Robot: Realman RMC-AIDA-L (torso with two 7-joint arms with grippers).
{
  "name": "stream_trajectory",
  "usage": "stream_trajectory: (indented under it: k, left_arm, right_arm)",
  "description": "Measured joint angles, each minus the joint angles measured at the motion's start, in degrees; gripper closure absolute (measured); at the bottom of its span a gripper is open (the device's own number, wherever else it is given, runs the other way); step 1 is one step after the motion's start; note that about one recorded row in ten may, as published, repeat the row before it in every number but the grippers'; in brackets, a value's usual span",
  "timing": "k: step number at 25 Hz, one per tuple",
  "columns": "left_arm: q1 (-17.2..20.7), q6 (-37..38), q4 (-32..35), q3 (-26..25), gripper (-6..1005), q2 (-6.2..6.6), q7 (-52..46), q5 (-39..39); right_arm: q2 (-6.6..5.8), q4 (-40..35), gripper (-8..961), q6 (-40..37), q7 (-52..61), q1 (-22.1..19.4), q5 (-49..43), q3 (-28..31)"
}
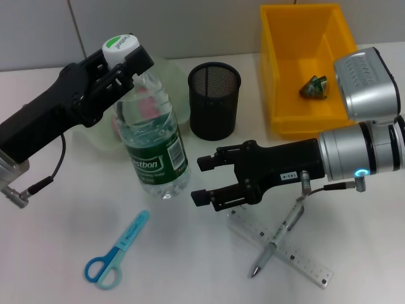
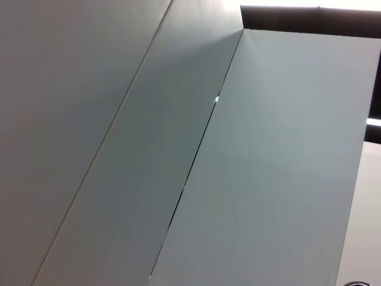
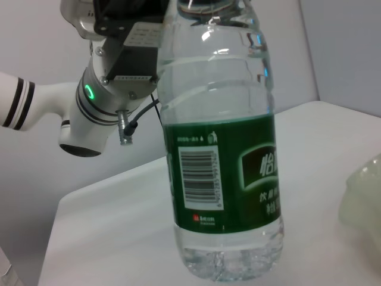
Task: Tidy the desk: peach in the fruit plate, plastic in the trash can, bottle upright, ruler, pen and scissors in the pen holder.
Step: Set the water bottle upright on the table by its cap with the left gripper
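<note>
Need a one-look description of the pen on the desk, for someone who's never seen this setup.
Start at the yellow bin, then drop to the near desk edge under the right hand. The pen lies across the clear ruler; unlike the blue scissors, it is a slim grey stick.

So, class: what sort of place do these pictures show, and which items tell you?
Probably an office desk or lab bench staged for a tidying exercise: a white tabletop carrying a mesh pen holder, blue scissors, and a pen lying across a clear ruler.
</note>
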Motion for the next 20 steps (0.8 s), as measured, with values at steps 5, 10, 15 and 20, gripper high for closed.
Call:
stream_trajectory:
  k: [5, 10, 15, 20]
  left_arm:
    - [0.3, 0.0, 0.5, 0.0, 554, 0.06, 0.0, 0.0]
    - [0.6, 0.0, 0.7, -0.6, 554, 0.14, 0.0, 0.0]
    - [0.9, -0.1, 1.5, -0.8, 554, 0.21, 0.0, 0.0]
    - [1.0, -0.3, 1.5, -0.8, 554, 0.34, 0.4, 0.2]
  right_arm:
    - [-0.08, 0.0, 180, 0.4, 0.0, -0.6, -0.1, 0.0]
    - [-0.12, 0.0, 180, 0.8, -0.2, -1.5, -0.3, 0.0]
    - [-0.12, -0.5, 180, 0.8, -0.2, -2.8, -0.6, -0.1]
    - [-0.04, -1.6, 180, 0.4, -1.3, -4.7, -0.6, 0.3]
